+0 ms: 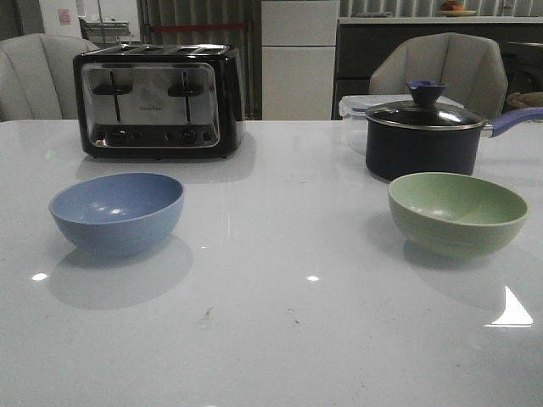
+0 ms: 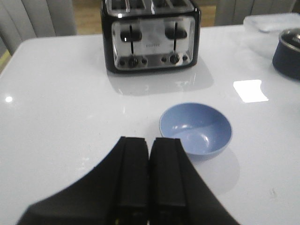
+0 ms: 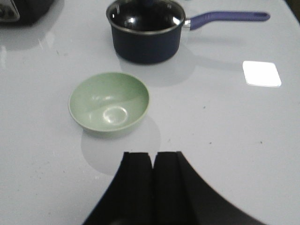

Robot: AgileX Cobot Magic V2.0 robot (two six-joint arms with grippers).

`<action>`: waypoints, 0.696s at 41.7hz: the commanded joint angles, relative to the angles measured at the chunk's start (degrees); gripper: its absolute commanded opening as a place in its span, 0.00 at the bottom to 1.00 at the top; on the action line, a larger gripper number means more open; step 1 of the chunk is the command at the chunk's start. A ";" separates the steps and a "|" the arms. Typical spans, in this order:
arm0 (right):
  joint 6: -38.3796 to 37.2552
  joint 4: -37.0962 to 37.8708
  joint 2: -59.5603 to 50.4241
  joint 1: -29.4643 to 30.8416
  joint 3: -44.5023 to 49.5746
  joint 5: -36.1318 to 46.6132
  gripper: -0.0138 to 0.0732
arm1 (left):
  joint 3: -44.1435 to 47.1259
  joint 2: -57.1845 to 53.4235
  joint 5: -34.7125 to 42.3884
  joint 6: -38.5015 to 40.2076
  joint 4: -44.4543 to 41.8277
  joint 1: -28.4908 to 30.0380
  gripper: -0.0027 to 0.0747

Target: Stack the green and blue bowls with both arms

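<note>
The blue bowl point(image 1: 117, 212) stands upright and empty on the left of the white table; it also shows in the left wrist view point(image 2: 195, 129). The green bowl point(image 1: 456, 212) stands upright and empty on the right; it also shows in the right wrist view point(image 3: 109, 103). My left gripper point(image 2: 149, 140) is shut and empty, held above the table short of the blue bowl. My right gripper point(image 3: 153, 154) is shut and empty, held above the table short of the green bowl. Neither arm shows in the front view.
A black and chrome toaster point(image 1: 159, 102) stands behind the blue bowl. A dark lidded saucepan point(image 1: 424, 136) with a blue-purple handle point(image 1: 513, 121) stands just behind the green bowl, a clear plastic box point(image 1: 356, 107) behind it. Chairs stand beyond the table's far edge.
</note>
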State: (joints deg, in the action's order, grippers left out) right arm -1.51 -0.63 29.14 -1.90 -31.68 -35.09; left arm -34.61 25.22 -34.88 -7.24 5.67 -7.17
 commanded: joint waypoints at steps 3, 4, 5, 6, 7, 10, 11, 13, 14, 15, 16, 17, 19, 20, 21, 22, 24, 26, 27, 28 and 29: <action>-0.09 0.27 5.92 0.10 -1.71 3.72 0.21 | -0.75 4.14 3.84 0.42 0.69 -0.45 0.16; -0.09 0.27 6.97 0.10 -1.71 3.72 0.21 | -0.61 4.74 3.83 0.42 1.05 -0.45 0.16; -0.09 0.27 7.74 0.10 -1.71 3.72 0.21 | -0.47 5.39 3.83 0.42 1.26 -0.45 0.16; -0.09 0.27 8.74 0.10 -1.71 3.72 0.21 | -0.47 5.68 3.83 0.42 1.41 -0.45 0.16; -0.09 0.27 9.49 0.10 -1.71 3.72 0.21 | -0.39 6.33 3.83 0.42 1.51 -0.45 0.16; -0.09 0.27 11.97 0.10 -1.71 3.72 0.21 | -0.39 7.55 3.83 0.42 1.51 -0.45 0.16; -0.09 0.27 12.89 0.10 -1.71 3.72 0.21 | -0.39 7.76 3.83 0.42 1.51 -0.45 0.16; 0.05 0.63 14.35 0.10 -1.71 3.72 0.24 | -0.39 8.46 3.83 0.42 1.51 -0.45 0.18; 0.05 0.63 14.90 0.10 -1.77 3.72 0.26 | -0.39 8.80 3.83 0.42 1.51 -0.45 0.19; 0.05 0.63 15.51 0.10 -1.77 3.77 0.30 | -0.39 9.11 3.83 0.42 1.51 -0.45 0.23; 0.05 0.63 16.43 0.10 -1.81 3.88 0.35 | -0.39 9.25 3.83 0.13 1.51 -0.45 0.26; 0.05 0.63 17.29 0.10 -1.81 4.15 0.40 | -0.39 9.54 3.85 0.15 1.51 -0.45 0.31; 0.05 0.63 18.87 0.10 -1.81 4.80 0.52 | -0.39 9.77 3.96 0.15 1.51 -0.45 0.40; 0.05 0.63 19.56 0.10 -1.81 5.18 0.57 | -0.39 10.04 4.07 0.15 1.51 -0.45 0.47; 0.05 0.63 20.28 0.10 -1.95 5.49 0.63 | -0.39 10.18 4.08 0.15 1.51 -0.45 0.53; 0.05 0.63 21.29 0.10 -2.12 5.69 0.68 | -0.39 10.26 4.08 0.15 1.51 -0.45 0.59; 0.05 0.63 22.90 0.10 -2.88 5.69 0.75 | -0.39 10.25 4.33 0.15 1.51 -0.45 0.67; -0.05 0.63 24.97 0.10 -4.11 5.45 0.79 | -0.39 10.25 4.31 0.15 1.51 -0.45 0.71; -0.12 0.63 26.24 0.10 -4.73 5.38 0.79 | -0.39 10.25 4.31 0.15 1.51 -0.45 0.71; -0.12 0.63 27.21 0.10 -5.40 5.39 0.79 | -0.39 10.25 4.31 0.15 1.51 -0.45 0.71; -0.12 0.63 28.20 0.10 -6.35 5.39 0.79 | -0.39 10.25 4.31 0.15 1.51 -0.45 0.70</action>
State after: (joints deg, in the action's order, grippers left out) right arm -1.51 -0.63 54.74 -1.90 -33.91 -33.71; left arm -33.50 35.13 -35.40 -7.24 6.36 -7.17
